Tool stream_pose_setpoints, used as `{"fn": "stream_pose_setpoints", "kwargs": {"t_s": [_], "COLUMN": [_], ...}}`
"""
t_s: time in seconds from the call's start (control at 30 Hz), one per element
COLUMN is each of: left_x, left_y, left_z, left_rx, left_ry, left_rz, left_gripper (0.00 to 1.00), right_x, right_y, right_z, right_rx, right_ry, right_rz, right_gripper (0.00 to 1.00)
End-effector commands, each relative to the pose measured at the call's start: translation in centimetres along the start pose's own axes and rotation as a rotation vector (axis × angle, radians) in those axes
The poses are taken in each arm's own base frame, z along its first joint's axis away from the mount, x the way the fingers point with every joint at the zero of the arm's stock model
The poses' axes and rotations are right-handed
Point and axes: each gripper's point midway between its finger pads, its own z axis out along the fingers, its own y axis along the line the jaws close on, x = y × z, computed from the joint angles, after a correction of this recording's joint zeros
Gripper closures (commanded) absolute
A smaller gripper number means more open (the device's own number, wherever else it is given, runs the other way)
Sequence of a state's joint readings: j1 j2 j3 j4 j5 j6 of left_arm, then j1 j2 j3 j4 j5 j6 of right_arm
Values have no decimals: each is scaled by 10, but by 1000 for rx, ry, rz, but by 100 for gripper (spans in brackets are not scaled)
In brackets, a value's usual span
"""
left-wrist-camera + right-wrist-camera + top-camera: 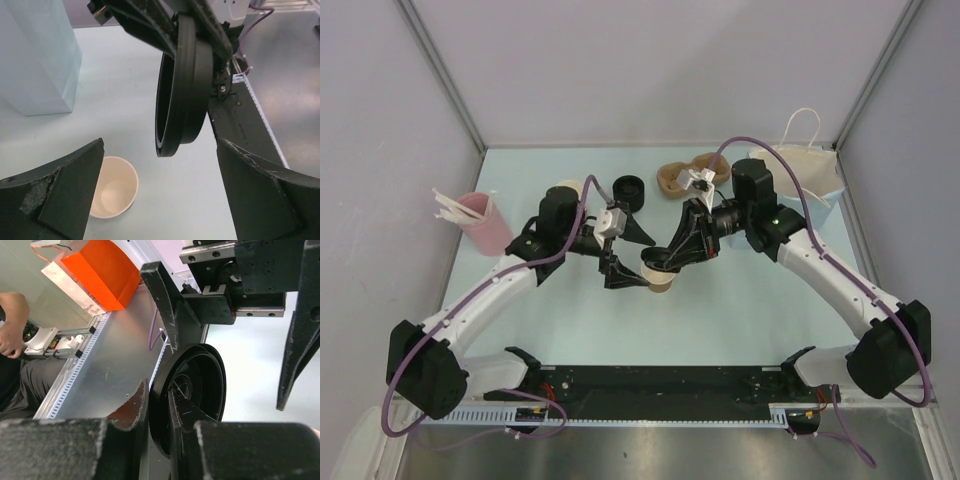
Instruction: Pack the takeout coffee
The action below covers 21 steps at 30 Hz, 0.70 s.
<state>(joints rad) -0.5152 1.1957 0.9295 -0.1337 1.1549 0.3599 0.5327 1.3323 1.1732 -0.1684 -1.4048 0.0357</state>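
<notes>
At 9 o'clock on the table (720, 310), pink cup of stirrers (480, 222). Next, left gripper (642, 258), jaws spread wide, nothing between them. At table centre, takeout coffee cup (116, 186), upright and uncovered, at 7 o'clock of the black lid (181, 85) in the left wrist view. Lid on edge, clamped in right gripper (159, 407). At 1 o'clock, white bag (810, 165).
</notes>
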Motion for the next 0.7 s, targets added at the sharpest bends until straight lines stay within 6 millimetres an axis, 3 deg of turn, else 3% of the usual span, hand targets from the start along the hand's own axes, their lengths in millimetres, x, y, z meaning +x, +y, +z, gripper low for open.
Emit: {"fn": "stream_pose_setpoints", "kwargs": {"t_s": [0.0,0.5,0.67], "left_x": [-36,-37,-35], "left_y": [-23,-21,-20], "left_z": [-1,3,6], "left_rx": [106,103,103], "left_ry": [-111,-119,-110], "left_rz": [34,3,-7], "left_gripper": [2,26,45], "right_x": [-16,-17,-17], "right_y": [3,-8,-10], "right_z": [-3,-8,-8], "right_rx": [-27,1,5], "right_ry": [-14,-24,-25], "right_rz": [-35,-25,-23], "right_gripper": [95,94,93]}}
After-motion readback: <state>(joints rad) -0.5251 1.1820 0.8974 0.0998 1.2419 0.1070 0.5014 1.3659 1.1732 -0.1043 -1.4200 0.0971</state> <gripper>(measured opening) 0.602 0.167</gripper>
